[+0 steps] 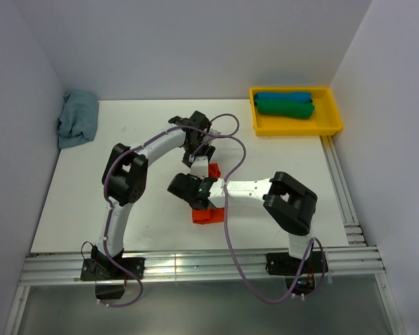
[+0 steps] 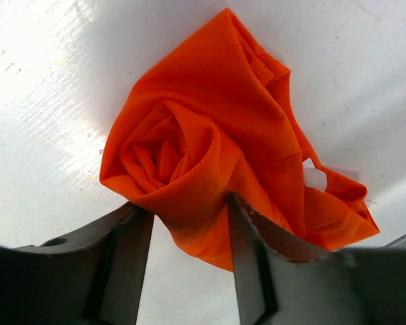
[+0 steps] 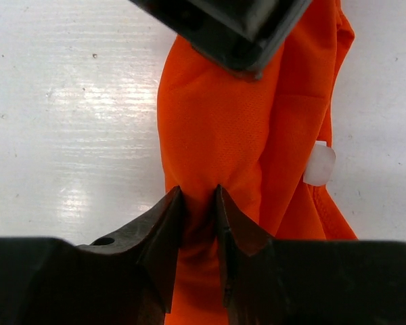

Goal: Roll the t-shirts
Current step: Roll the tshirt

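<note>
Now your right gripper (image 3: 197,192) pinches a fold of the orange t-shirt (image 3: 216,128) at lower centre, while your left gripper (image 2: 188,207) stands with jaws apart around its rolled end, so re-grip snugly.

A glossy white table (image 1: 77,202) fills mid-frame, boxed by 3 pale walls (image 1: 195,49), with aluminium rails (image 1: 202,266) along its bottom and right edges.

Top view: orange t-shirt (image 1: 207,215) largely covered from above; only two patches are seen. Left wrist view: whether the fold is pinched by the left gripper (image 2: 188,213) cannot be told. Right wrist view: near end is hidden behind the right gripper (image 3: 198,196). Blue t-shirt (image 1: 283,96), green t-shirt (image 1: 285,109): folds too small to be made out.
</note>
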`<state>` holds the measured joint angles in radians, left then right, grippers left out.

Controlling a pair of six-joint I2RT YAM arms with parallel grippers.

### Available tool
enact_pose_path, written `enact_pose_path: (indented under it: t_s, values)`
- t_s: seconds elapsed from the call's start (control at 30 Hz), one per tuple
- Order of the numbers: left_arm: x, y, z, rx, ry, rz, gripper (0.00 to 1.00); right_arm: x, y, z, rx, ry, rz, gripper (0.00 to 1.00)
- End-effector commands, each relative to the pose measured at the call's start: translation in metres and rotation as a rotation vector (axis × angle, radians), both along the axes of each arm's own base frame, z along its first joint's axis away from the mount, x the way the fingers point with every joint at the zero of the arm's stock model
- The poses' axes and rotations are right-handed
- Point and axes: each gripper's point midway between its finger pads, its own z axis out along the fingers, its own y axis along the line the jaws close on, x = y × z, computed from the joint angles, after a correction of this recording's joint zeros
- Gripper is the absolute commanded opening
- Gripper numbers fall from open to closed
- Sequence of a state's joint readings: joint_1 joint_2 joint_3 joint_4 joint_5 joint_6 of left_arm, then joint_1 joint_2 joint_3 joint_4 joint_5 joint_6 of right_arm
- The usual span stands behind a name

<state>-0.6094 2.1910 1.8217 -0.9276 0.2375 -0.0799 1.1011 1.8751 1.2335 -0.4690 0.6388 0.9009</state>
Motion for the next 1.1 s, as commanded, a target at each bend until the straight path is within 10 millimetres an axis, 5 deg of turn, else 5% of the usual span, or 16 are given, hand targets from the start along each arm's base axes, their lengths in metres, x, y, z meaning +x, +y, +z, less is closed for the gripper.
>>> enact_pose_path:
  t_s: [0.0, 0.23, 0.43, 0.63, 1.07]
  values:
    - [0.005, -0.011, 0.019, -0.044, -0.026, -0.040, 0.53, -0.010, -0.006, -0.008, 0.052, 0.054, 0.003, 0.31]
    - [0.017, -0.022, 0.061, -0.177, -0.079, -0.069, 0.66, -0.005, -0.010, 0.007, 0.326, 0.063, -0.007, 0.29]
    - [0.015, -0.016, 0.078, -0.281, -0.078, -0.071, 0.69, -0.004, -0.039, -0.005, 0.564, 0.102, -0.044, 0.29]
    - [0.002, -0.016, 0.073, -0.367, -0.045, -0.094, 0.72, -0.011, -0.051, -0.012, 0.754, 0.146, -0.056, 0.29]
    - [-0.011, -0.023, 0.023, -0.399, 0.034, -0.064, 0.74, -0.015, -0.057, -0.026, 1.065, 0.245, -0.061, 0.28]
